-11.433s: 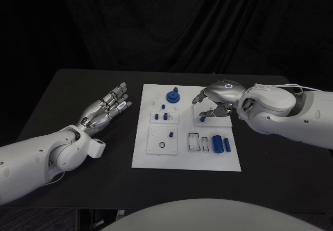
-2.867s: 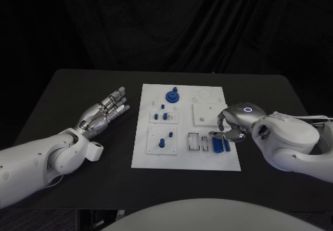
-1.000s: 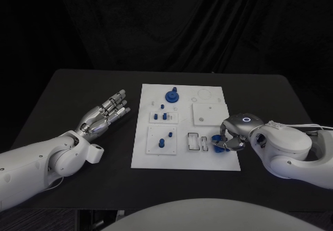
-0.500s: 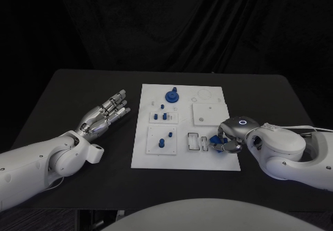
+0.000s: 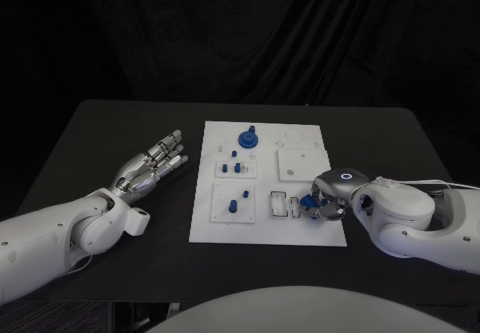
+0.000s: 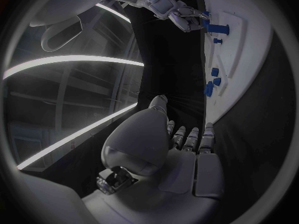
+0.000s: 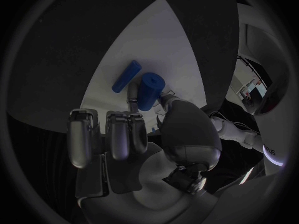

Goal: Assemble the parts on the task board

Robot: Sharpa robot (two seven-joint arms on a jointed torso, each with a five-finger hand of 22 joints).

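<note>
Right wrist view shows the right hand [image 7: 134, 134] pinching a blue cylinder [image 7: 148, 90] upright between thumb and finger, a second blue cylinder [image 7: 126, 76] lying just beside it on the task board [image 5: 268, 234]; the grip looks meant to lift it toward a socket. Left of the board, the left hand [image 5: 150, 163] hovers above the counter [image 5: 100, 132], fingers apart, holding nothing, likely waiting. Farther off, a blue knob [image 5: 247, 140] stands seated in the board.
</note>
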